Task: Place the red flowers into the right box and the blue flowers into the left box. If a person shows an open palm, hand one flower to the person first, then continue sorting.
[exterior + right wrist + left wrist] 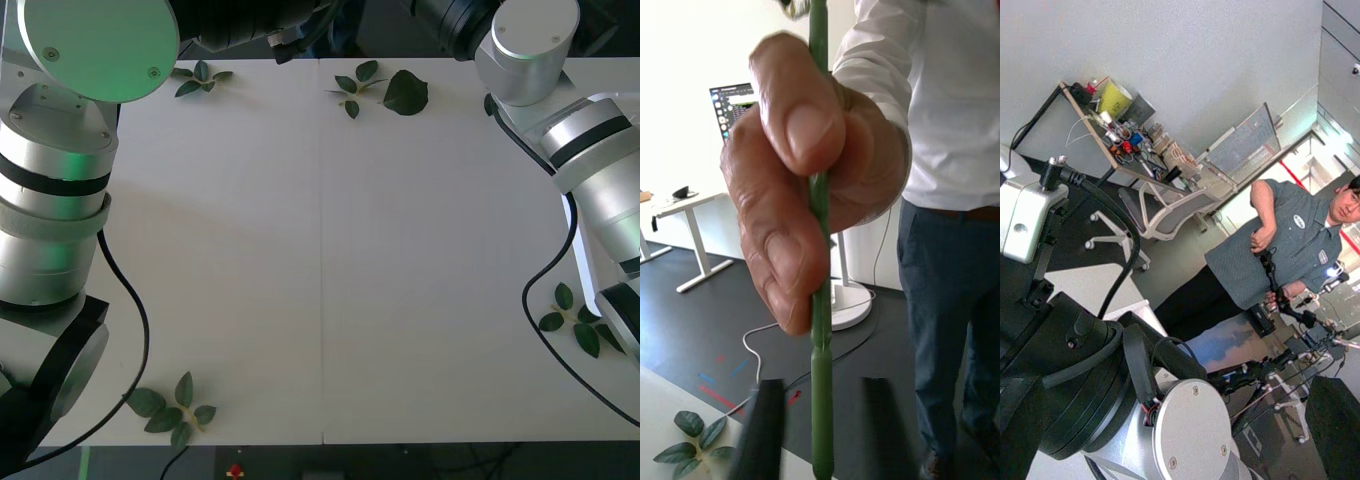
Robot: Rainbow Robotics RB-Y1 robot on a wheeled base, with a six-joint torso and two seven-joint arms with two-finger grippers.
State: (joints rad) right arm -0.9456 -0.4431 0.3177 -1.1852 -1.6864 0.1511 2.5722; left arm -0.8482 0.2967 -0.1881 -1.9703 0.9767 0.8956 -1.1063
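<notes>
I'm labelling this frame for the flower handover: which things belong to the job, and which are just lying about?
Job:
- green stem
- person's hand gripping it
- right hand, open around the stem

Lying about:
- leaf sprigs on the table
- monitor behind

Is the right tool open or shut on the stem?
Open. The right tool has its two dark fingers apart on either side of the green stem, which a person's hand grips.

A silver and black robot arm joint (1187, 431) with looped black cables (1112, 232) sits close up. Beyond it, a swivel chair (1161, 214) stands beside a cluttered desk (1124, 142). One dark finger (1334, 424) shows at a corner.
</notes>
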